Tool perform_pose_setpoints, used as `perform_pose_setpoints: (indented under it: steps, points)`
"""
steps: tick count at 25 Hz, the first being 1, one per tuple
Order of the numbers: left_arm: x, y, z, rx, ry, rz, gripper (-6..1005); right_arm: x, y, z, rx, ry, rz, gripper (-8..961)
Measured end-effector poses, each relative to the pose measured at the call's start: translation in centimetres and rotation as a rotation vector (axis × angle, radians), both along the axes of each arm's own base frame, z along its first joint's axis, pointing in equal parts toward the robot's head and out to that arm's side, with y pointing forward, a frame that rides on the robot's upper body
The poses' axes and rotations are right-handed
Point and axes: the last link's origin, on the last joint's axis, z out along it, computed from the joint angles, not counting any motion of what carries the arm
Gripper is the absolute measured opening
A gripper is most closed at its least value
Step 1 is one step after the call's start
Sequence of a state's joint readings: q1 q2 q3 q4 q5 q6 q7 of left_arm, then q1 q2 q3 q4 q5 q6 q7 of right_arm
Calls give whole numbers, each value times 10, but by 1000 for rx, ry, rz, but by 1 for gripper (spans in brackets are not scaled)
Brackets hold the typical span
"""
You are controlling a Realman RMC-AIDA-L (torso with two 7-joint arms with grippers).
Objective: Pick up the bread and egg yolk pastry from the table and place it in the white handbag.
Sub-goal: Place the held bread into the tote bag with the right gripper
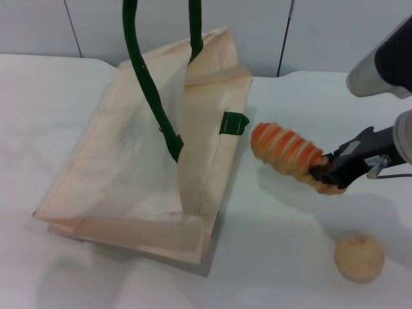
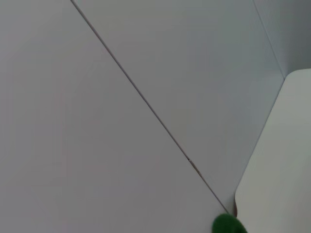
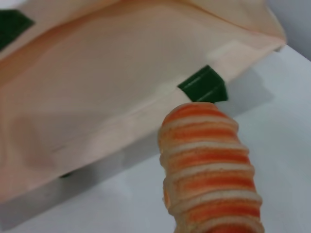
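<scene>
The bread (image 1: 288, 151), a tan loaf with orange-red stripes, is held above the table just right of the white handbag (image 1: 129, 167). My right gripper (image 1: 331, 172) is shut on the loaf's right end. The right wrist view shows the loaf (image 3: 209, 165) pointing at the bag's side (image 3: 107, 92). The handbag's mouth is held up by its dark green handles (image 1: 145, 77), which rise out of the top of the head view. The egg yolk pastry (image 1: 359, 257), a pale tan ball, lies on the table at the front right. My left gripper is out of view.
The white table (image 1: 277, 257) carries the bag and the pastry. A grey panelled wall (image 1: 322, 32) runs along the back edge. The left wrist view shows only wall panels, a table corner (image 2: 286, 160) and a bit of green handle (image 2: 227, 225).
</scene>
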State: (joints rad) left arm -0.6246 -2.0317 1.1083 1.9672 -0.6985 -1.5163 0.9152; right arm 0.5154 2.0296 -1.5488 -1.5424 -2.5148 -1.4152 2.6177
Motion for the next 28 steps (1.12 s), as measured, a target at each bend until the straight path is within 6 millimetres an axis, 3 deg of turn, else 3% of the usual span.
perform_pose_setpoints:
  steps: [10,28]
  points:
    - [3,-2,-3,-20,-10,-16,138,-23,-6,-16,-67,31,85,242]
    - [20,-5,-26,-90,0,-71,138,-54,21,-61,-78,57,183,231]
